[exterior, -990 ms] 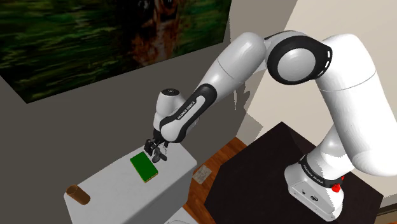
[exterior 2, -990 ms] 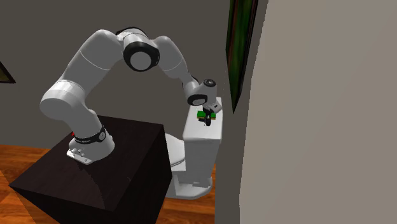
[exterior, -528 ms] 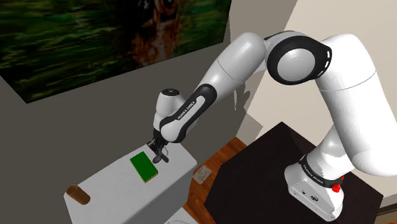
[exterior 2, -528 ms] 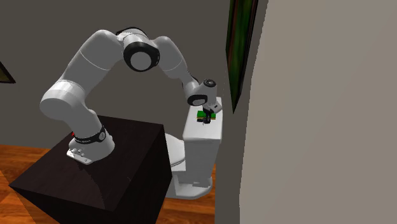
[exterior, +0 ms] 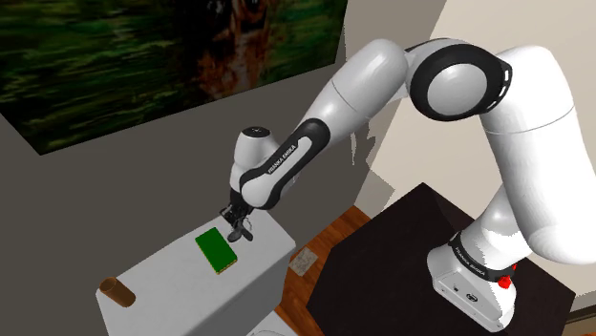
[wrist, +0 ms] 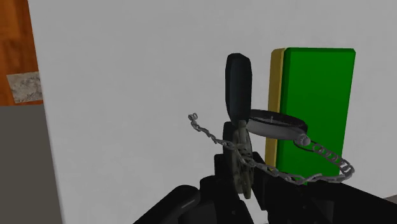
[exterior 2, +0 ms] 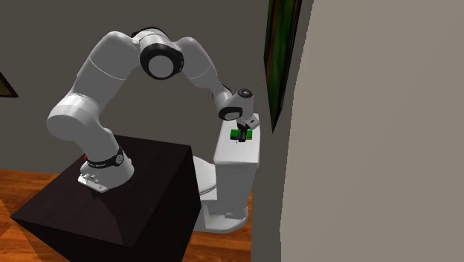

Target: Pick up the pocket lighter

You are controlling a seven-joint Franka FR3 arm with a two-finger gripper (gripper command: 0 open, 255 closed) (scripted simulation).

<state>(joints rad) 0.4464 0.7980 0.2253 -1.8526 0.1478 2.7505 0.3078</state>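
The gripper (exterior: pixel 236 227) hangs just beside the green sponge (exterior: pixel 216 250). Its black fingers (wrist: pixel 238 83) are squeezed tight on the lighter (wrist: pixel 240 167), a small grey thing with a silver chain (wrist: pixel 321 153). The lighter sits close to the sponge's long yellow edge. Part of the chain hangs in front of the sponge. I cannot tell if the lighter touches anything under it. The sponge lies flat on a white tank (exterior: pixel 158 272). A brown roll (exterior: pixel 117 291) lies well apart from the sponge, on the side away from the gripper.
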